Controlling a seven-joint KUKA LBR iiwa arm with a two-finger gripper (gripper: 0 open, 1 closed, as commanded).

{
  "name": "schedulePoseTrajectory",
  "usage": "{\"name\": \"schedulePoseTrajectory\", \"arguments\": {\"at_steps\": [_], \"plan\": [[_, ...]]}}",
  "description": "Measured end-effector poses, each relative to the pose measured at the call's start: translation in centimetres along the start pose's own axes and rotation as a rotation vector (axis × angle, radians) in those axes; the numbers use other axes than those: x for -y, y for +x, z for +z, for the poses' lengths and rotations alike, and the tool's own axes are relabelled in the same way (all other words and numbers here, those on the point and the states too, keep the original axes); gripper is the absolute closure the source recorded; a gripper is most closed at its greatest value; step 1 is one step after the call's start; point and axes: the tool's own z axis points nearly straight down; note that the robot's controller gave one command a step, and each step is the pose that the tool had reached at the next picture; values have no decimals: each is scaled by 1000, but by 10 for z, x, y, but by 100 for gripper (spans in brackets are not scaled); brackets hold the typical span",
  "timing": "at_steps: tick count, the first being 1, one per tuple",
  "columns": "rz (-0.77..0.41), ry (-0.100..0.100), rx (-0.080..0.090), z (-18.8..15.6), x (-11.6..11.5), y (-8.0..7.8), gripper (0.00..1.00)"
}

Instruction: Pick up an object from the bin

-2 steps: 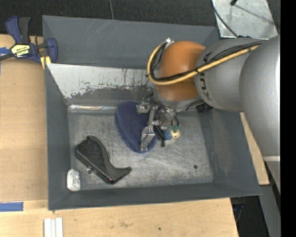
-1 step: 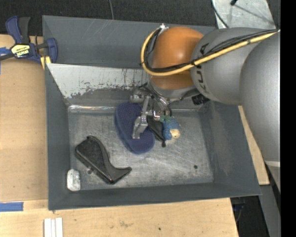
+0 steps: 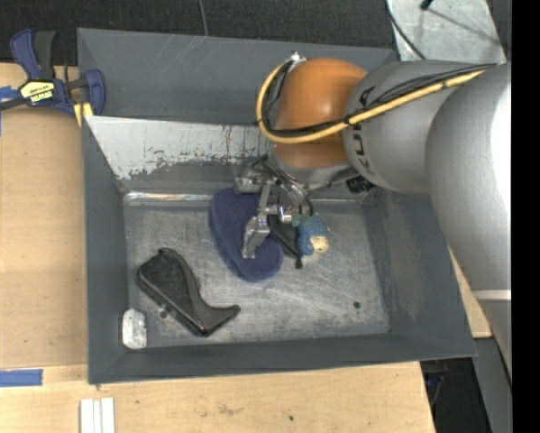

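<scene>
Camera view: gripper low at centre of bin, fingers parted over right edge of dark blue soft pad; small blue-yellow piece just beside. Nothing gripped; closing and lift remain.

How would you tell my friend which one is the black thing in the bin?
Start at the grey bin and find the blue cloth in the middle, under the gripper. Go down and left across the floor to the black thing. It is long and bent like a handle, the only black piece, far bigger than the pale lump beside it.
</scene>
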Motion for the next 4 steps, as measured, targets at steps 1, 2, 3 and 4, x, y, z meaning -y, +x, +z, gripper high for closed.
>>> {"name": "schedulePoseTrajectory", "arguments": {"at_steps": [1,2,3,4], "plan": [[1,-1,4,0,0,-1,100],[-22,3,8,-157,-10,4,100],[46,6,-11,-33,-39,26,100],[47,5,-2,-38,-38,23,0]]}}
